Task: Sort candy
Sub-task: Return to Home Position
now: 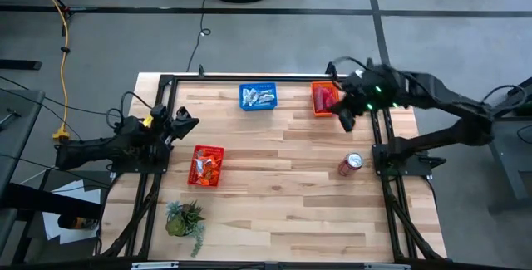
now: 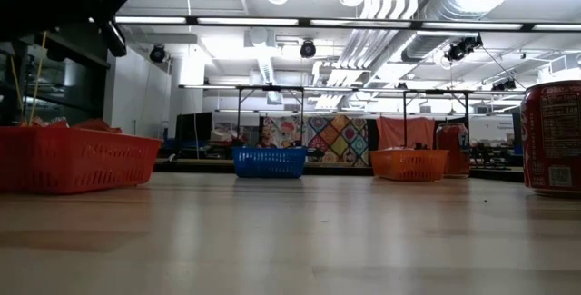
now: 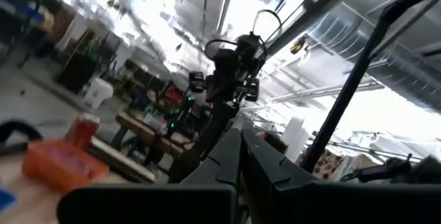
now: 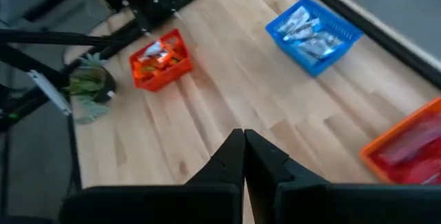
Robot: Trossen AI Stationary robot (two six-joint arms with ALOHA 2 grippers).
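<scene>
On the wooden table [image 1: 283, 212], all the candy sits in three baskets. Blue-and-white packets [image 1: 258, 97] fill the blue basket [image 2: 270, 162] at the far edge, with red packets [image 1: 326, 98] in the orange basket [image 2: 408, 164] beside it. Orange packets [image 1: 206, 167] lie in the red basket [image 2: 73, 159], nearer the left arm. The right gripper [image 1: 344, 120] hovers just beside the orange basket, fingers pressed together on nothing. The left gripper [image 1: 186, 124] waits at the table's left edge, likewise closed and empty. A soda can [image 1: 351, 164] stands near the right arm's base.

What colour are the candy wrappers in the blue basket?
Blue and white; the candy shows best in the right wrist view.
</scene>
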